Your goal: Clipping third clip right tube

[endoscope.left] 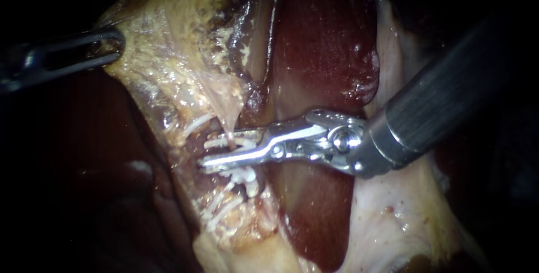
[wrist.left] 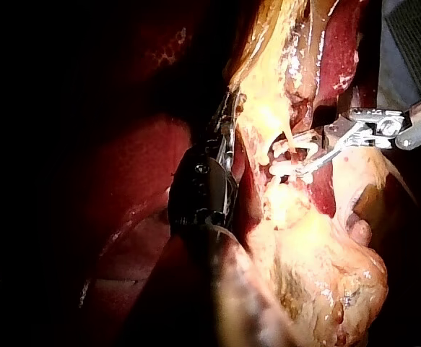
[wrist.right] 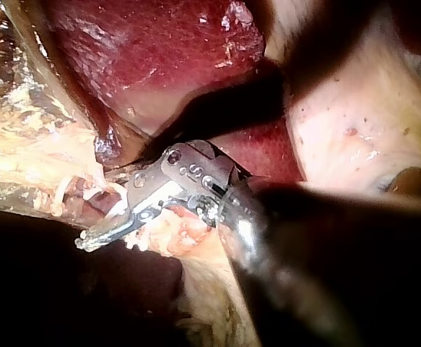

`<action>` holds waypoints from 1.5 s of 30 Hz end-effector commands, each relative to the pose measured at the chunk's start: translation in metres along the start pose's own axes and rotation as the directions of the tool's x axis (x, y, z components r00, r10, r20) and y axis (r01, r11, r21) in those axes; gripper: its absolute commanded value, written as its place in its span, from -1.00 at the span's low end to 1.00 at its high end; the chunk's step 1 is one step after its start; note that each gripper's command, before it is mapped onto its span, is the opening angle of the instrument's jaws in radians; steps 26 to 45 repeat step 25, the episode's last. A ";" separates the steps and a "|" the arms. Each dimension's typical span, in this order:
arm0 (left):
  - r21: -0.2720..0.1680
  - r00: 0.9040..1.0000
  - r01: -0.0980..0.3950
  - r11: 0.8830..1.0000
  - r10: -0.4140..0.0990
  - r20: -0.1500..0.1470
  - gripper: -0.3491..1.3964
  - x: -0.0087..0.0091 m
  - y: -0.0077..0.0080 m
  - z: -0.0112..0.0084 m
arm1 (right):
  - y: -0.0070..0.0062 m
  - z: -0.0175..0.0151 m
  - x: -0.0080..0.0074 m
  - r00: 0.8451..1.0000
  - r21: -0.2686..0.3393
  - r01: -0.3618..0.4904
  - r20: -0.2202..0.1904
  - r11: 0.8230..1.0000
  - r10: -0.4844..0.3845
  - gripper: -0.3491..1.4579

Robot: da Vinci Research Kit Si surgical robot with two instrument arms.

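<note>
My right instrument (endoscope.left: 233,148) comes in from the upper right, and its silver jaws stand open around the right tube (endoscope.left: 216,150), a narrow gap between them. A white clip (endoscope.left: 224,141) lies in that gap. More white clips (endoscope.left: 242,176) sit on the tube just below the lower jaw, and another (endoscope.left: 196,123) above. The right wrist view shows the same jaws (wrist.right: 103,215), the upper one partly hidden by tissue. My left instrument (endoscope.left: 111,48) is at the upper left, its jaws shut on the edge of the pale yellowish tissue (endoscope.left: 168,59), also seen in the left wrist view (wrist.left: 227,134).
Dark red liver (endoscope.left: 325,42) lies behind the right instrument's jaws and continues below them. Pale fatty tissue (endoscope.left: 393,217) spreads under its shaft. In the left wrist view the right instrument (wrist.left: 307,155) reaches across to the clipped tube beside a lumpy yellow mass (wrist.left: 326,267).
</note>
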 end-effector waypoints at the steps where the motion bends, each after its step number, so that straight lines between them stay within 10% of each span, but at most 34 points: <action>1: 0.000 1.000 0.000 1.000 0.000 0.000 -1.00 0.0000 0.0000 0.0000 | 0.0000 -0.0001 0.0002 1.000 -0.002 -0.001 -0.002 1.000 0.001 -0.08; 6: -0.001 1.000 0.000 1.000 0.000 0.000 -1.00 0.0000 -0.0001 -0.0001 | -0.0002 -0.0014 0.0006 1.000 -0.015 -0.010 -0.016 1.000 0.010 -1.00; 45: 0.000 1.000 0.002 1.000 -0.002 0.002 -1.00 -0.0002 -0.0002 -0.0002 | 0.0003 -0.0015 -0.0002 1.000 -0.083 -0.004 0.025 0.997 0.006 -1.00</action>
